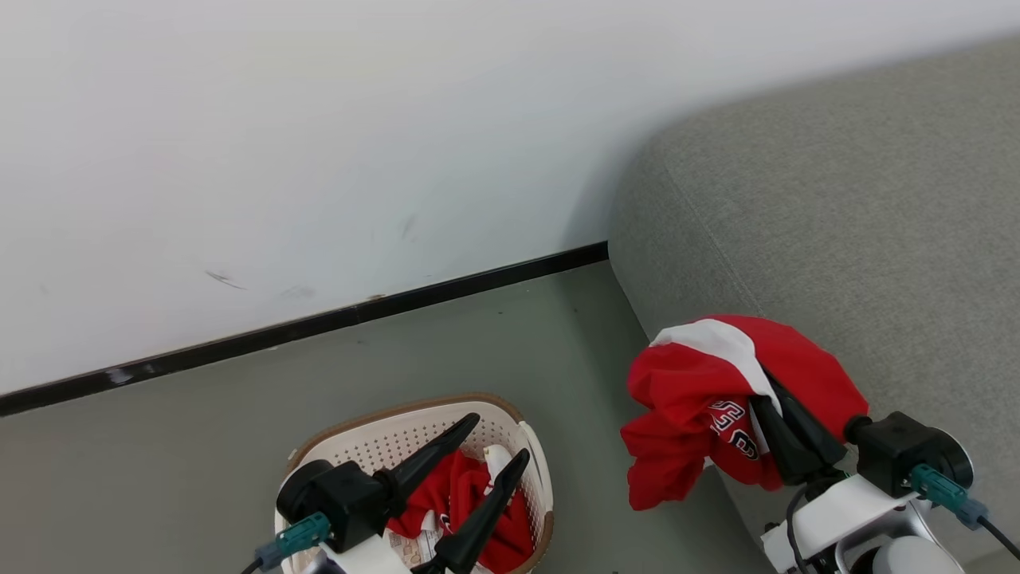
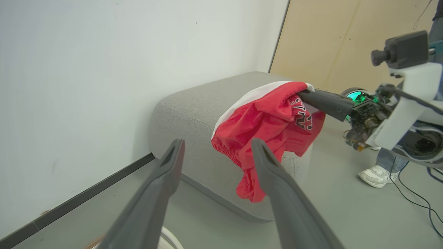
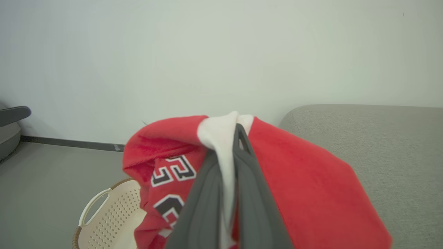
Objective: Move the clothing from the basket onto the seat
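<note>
Grey seat [image 1: 837,199] lies just ahead: right gripper [image 1: 765,392], clamped on a red garment [image 1: 685,383], must carry over and release; left gripper [image 1: 500,434] gapes empty.

i count two red garments, a numbered garment [image 1: 685,399] and a second garment [image 1: 462,486], plus one basket [image 1: 374,450] and one sofa [image 1: 837,199]. i also count two grippers, left gripper [image 1: 500,434] and right gripper [image 1: 766,391], and one white shoe [image 2: 375,175].
</note>
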`<state>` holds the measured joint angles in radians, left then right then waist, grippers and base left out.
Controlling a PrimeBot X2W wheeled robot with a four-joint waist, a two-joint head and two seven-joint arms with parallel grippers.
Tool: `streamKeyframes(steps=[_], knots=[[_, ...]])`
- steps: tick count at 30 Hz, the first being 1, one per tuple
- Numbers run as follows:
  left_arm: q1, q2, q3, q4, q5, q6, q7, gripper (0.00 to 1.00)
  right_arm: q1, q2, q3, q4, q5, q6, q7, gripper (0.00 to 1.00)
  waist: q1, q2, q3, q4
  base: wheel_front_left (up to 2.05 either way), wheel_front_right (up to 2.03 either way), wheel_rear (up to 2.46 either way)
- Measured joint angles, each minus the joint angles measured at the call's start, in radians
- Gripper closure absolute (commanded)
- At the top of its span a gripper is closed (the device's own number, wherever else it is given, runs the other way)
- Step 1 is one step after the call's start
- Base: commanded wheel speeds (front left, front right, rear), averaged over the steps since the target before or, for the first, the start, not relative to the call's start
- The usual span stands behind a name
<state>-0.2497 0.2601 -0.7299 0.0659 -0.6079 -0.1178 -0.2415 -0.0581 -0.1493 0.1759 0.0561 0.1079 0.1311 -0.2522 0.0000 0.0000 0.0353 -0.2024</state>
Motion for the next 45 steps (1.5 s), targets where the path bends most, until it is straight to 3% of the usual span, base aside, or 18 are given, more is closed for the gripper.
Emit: streamKeyframes(steps=[26, 38, 45], knots=[[0.055, 0.014, 0.024, -0.051, 0.030, 0.014, -0.007, 0.00, 0.035, -0.007, -0.113, -0.024, 0.020, 0.000, 0.000, 1.00, 0.0000, 0.0000, 0.019, -0.129, 0.00, 0.00, 0.00], [0.068, 0.016, 0.023, -0.085, 0.041, 0.022, -0.008, 0.00, -0.025, -0.047, -0.220, 0.015, 0.100, 0.000, 0.000, 1.00, 0.0000, 0.0000, 0.054, -0.130, 0.00, 0.00, 0.00], [0.071, 0.026, 0.023, -0.111, 0.049, 0.027, -0.008, 0.00, -0.093, -0.072, -0.245, 0.099, 0.147, 0.000, 0.000, 1.00, 0.0000, 0.0000, 0.082, -0.113, 0.00, 0.00, 0.00]])
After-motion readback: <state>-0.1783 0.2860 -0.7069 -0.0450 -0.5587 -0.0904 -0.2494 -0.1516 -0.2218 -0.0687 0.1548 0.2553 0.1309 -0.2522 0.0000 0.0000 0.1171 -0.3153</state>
